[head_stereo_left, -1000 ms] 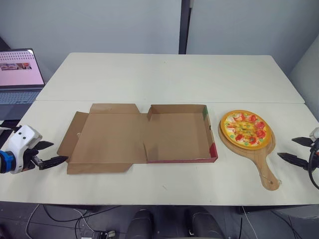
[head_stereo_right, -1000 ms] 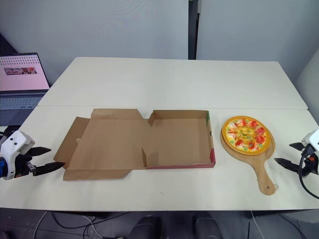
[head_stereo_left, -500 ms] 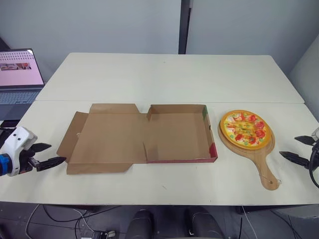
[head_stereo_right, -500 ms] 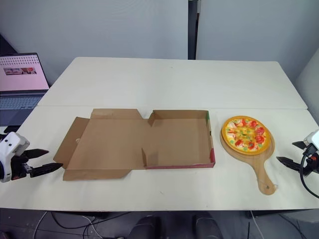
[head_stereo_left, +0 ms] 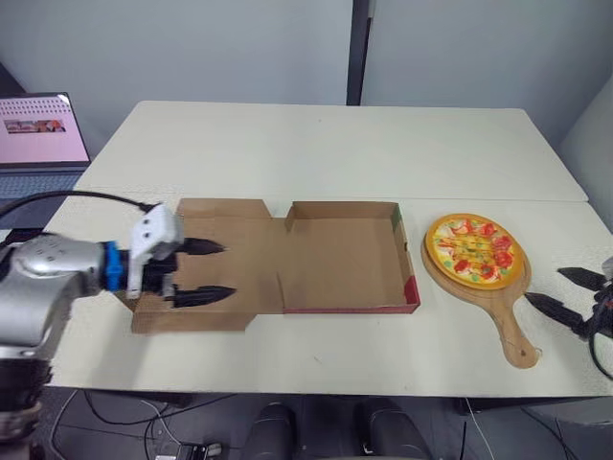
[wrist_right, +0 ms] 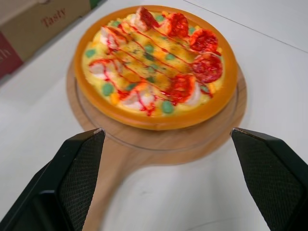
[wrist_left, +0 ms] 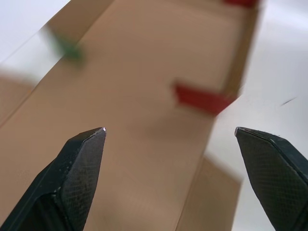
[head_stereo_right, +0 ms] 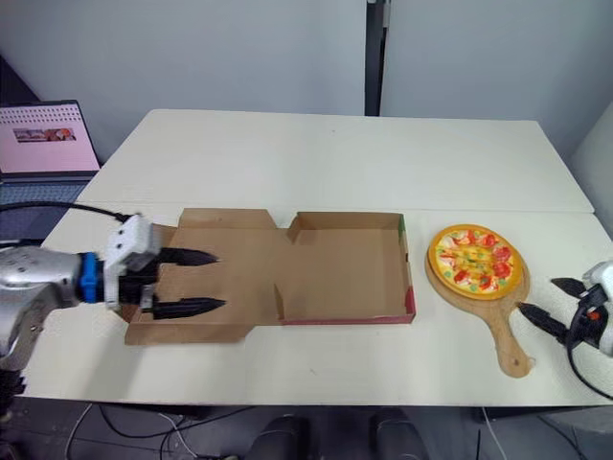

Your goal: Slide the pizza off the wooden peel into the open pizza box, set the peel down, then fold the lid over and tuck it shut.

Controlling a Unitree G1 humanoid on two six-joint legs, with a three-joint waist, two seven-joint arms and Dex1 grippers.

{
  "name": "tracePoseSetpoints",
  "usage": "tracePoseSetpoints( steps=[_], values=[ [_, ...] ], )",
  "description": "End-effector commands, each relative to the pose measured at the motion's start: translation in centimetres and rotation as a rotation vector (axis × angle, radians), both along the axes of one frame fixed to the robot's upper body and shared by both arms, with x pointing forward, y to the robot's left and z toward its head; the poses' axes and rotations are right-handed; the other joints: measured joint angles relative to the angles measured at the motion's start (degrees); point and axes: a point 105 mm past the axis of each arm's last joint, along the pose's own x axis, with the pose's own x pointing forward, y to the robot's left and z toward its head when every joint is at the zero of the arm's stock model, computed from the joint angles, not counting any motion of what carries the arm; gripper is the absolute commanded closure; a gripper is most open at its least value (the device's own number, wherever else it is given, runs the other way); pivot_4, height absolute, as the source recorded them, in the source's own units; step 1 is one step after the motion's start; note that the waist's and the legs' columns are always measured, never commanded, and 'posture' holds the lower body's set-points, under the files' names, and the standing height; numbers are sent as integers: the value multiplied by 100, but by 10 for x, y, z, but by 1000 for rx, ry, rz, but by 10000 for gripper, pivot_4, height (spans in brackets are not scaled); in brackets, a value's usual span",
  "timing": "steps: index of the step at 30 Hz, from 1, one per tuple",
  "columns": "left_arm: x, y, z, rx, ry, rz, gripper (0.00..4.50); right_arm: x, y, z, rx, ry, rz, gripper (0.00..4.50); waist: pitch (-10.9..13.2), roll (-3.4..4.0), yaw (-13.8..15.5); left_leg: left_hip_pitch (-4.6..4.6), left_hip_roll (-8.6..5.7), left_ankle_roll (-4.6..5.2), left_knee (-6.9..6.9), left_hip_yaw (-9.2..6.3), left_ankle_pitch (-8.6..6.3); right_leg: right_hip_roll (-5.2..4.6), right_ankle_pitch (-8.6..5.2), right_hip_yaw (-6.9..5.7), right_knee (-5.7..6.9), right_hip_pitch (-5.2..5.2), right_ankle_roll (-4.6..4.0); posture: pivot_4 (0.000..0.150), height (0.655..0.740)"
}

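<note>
Pizza [head_stereo_left: 471,248] sat on wooden peel [head_stereo_left: 500,316] near right edge of table [head_stereo_left: 316,144], just beside open pizza box [head_stereo_left: 345,254], not yet slid in. My right gripper [head_stereo_left: 544,285] hovered by peel handle, fingers spread, holding nothing. My left gripper [head_stereo_left: 230,269] hung over flat lid [head_stereo_left: 239,235], fingers spread too. Step in hand, I judged: taking handle. Next called for: close on it, lift, tilt toward box

"Tasty" is printed on the outer wall of the box [wrist_right: 53,18], ahead of the right tool [wrist_right: 166,130], past the pizza [wrist_right: 154,62]. The laptop [head_stereo_left: 38,144] screen's print is too small to read.
</note>
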Motion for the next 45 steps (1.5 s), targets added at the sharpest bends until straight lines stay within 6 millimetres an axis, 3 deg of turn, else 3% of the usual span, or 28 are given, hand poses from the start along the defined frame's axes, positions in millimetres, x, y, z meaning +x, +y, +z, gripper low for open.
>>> tracePoseSetpoints(
  steps=[1, 8, 18, 26, 29, 36, 41, 45],
  values=[
    [-9, -28, 13, -24, -17, -141, 177, -6, 16, 2, -21, -5, -25, 0, -1, 2, -20, 3, -3, 0, 0, 2, 0, 2, 0, 1, 0, 2, 0, 1500, 7325],
    [-25, -72, 22, -59, 0, -367, 177, -7, 22, -31, -23, 128, -229, 0, -3, -2, -6, 4, -5, 0, 9, -4, 0, 10, 0, -1, -3, 11, 0, 1500, 7325],
    [-21, -77, 24, -64, -47, -365, 177, 5, 15, -56, 8, 229, -266, 0, -5, -6, -2, 2, -6, 1, 10, -8, 0, 16, 0, -3, -7, 11, -1, 1500, 7325],
    [-22, -74, 22, -69, -53, -342, 177, 14, 21, -68, 21, 261, -269, 0, -30, -48, -18, 9, -1, 1, 18, -8, 0, 19, 1, -3, -6, 19, 0, 1500, 7325],
    [-22, -74, 23, -76, -63, -337, 0, 14, 22, -72, 36, 269, -268, 5768, -43, -69, -19, 10, 3, 1, 18, -9, 0, 22, 1, -3, -6, 19, -1, 1500, 7325],
    [-20, -74, 23, -84, -72, -324, 0, 17, 18, -74, 15, 227, -275, 28154, -63, -101, -14, 10, 2, 1, 22, -8, 0, 20, 1, -1, -9, 22, 0, 1500, 7325],
    [-18, -73, 24, -93, -75, -307, 0, 25, 15, -65, 25, 137, -291, 29198, -65, -104, -31, 11, 5, 1, 22, -7, 0, 22, 2, -1, -9, 22, -1, 1500, 7325],
    [-11, -66, 31, -123, -91, -236, 0, 34, 8, -44, 37, 22, -301, 29198, -64, -102, -37, 11, 6, 1, 25, -6, 0, 22, 6, 1, -9, 22, -3, 1500, 7325]
  ],
)
